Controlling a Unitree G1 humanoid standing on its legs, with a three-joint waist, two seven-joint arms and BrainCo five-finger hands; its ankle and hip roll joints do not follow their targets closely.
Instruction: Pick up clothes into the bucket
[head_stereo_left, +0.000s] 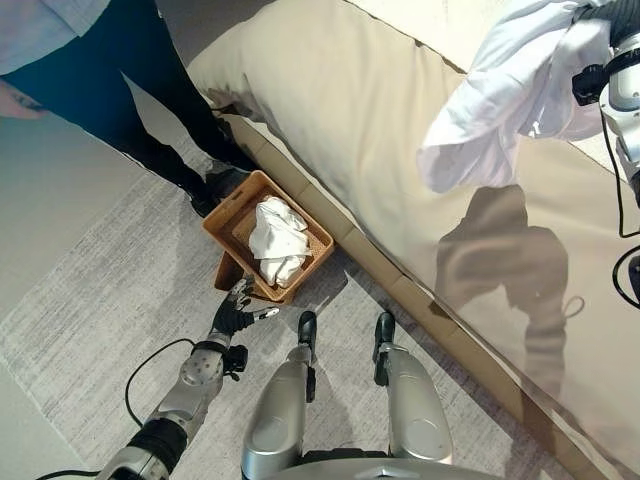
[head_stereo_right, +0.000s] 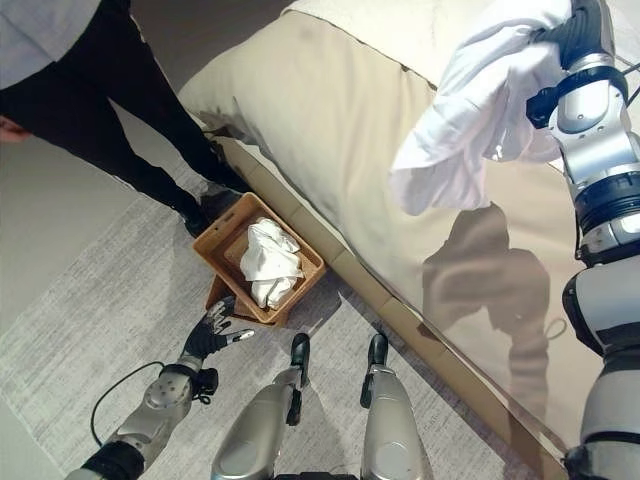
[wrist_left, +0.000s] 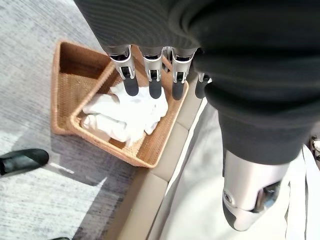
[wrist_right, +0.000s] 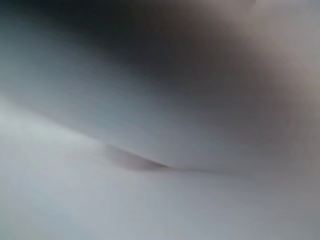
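White crumpled cloth (head_stereo_left: 277, 238) already lies inside the tan woven rectangular basket (head_stereo_left: 228, 213) on the grey rug (head_stereo_left: 90, 310) beside the beige-covered bed (head_stereo_left: 340, 110), so part of the job looks done. A second white garment (head_stereo_right: 470, 110) hangs high over the bed from the right hand (head_stereo_right: 580, 30), whose dark cover sits in its folds; it seems bunched in that hand, though I cannot tell how the fingers lie, and it has yet to travel to the basket. Straight-fingered and empty, the left hand (head_stereo_left: 236, 310) hovers just beside the basket's near edge.
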